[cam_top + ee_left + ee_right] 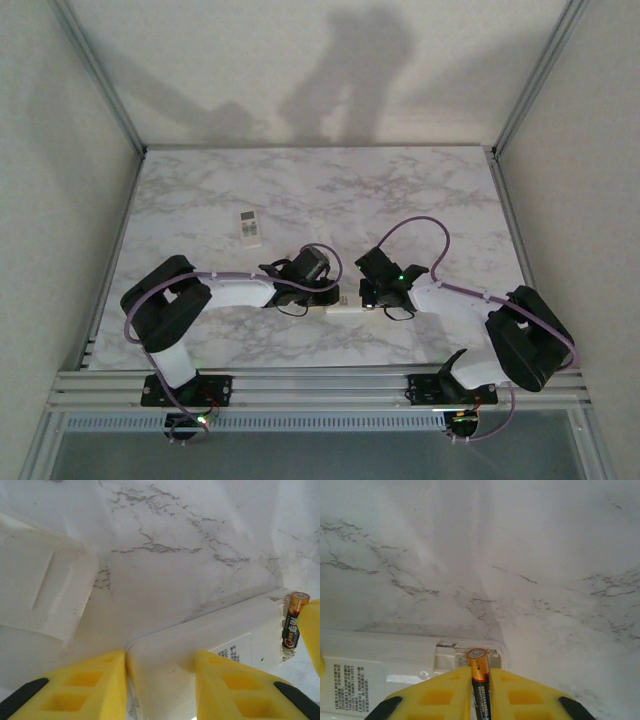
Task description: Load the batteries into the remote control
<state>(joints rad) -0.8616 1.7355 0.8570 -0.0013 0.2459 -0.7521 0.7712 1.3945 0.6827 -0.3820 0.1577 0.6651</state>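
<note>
matt plastic remote control (235, 630), glossy battery (479, 674)

1 remote ctrl (225, 630), 1 other handset (250, 227), 1 batt (479, 675), 1 white cover (40, 580)

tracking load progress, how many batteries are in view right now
1: a slim dark orange-tipped battery, clamped between the jaws of the right gripper at the open recess end of the white rectangular plastic remote control. The second may be hidden.
</note>
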